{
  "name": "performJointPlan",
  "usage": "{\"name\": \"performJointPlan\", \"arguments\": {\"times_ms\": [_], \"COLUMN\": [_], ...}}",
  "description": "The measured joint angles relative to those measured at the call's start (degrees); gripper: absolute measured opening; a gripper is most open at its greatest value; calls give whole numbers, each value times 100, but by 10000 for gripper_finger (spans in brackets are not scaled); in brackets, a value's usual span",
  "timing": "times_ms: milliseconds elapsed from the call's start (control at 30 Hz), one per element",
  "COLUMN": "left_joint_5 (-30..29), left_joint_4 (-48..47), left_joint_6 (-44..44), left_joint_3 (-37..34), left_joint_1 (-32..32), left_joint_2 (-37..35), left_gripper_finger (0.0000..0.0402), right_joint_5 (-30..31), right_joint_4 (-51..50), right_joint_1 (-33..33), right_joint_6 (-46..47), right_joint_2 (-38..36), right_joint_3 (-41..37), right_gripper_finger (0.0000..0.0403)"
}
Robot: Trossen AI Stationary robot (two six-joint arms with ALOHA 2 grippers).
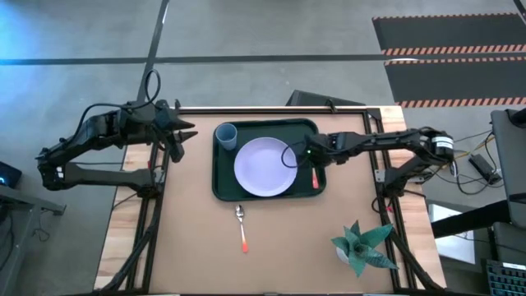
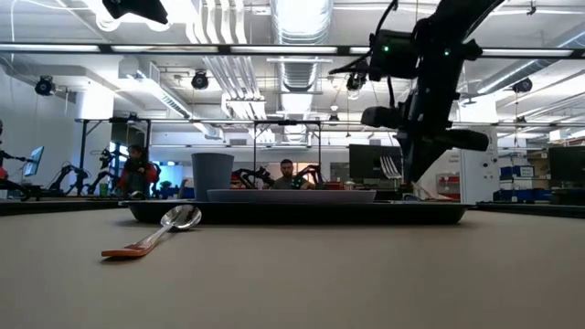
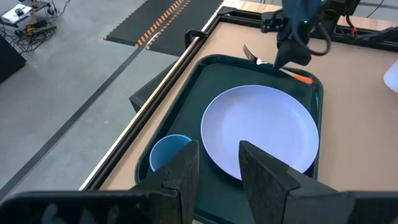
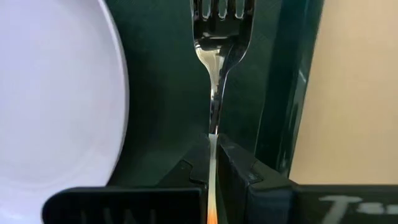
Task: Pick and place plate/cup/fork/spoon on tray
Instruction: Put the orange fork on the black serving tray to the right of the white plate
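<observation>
Fork (image 4: 216, 74) hangs clamped by its orange-red handle between the fingers of the right gripper (image 1: 315, 161), tines pointing forward over the tray (image 1: 308, 128). It sits above the dark strip of tray floor at about 3 o'clock from the plate (image 1: 265, 167), between the plate's edge and the tray's raised rim. From table height the silver tines show lifted clear of the tray, under the right arm's wrist.

On the tray, the plate lies flat near the middle and the blue cup (image 1: 226, 136) stands upright at about 10 o'clock from it, just beside the plate's edge. The spoon (image 1: 242, 228) lies on the bare table at 6 o'clock from the tray, apart from it, bowl toward the tray and handle pointing away.

The left gripper (image 1: 182, 133) waits off the tray's 9 o'clock side, over the table's edge, with its two fingers apart and nothing between them.
</observation>
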Motion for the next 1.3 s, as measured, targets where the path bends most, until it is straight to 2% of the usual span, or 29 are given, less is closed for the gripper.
{"name": "performJointPlan", "arguments": {"times_ms": [767,1300], "left_joint_5": [-81,-74], "left_joint_4": [0,-4], "left_joint_6": [15,17], "left_joint_3": [2,2], "left_joint_1": [0,0], "left_joint_2": [-17,-36], "left_gripper_finger": [98,98], "right_joint_5": [-352,-324], "right_joint_4": [369,384], "right_joint_1": [-255,-417], "right_joint_6": [-349,-349], "right_joint_2": [916,948], "right_joint_3": [-24,-21], "right_gripper_finger": [8,12]}}
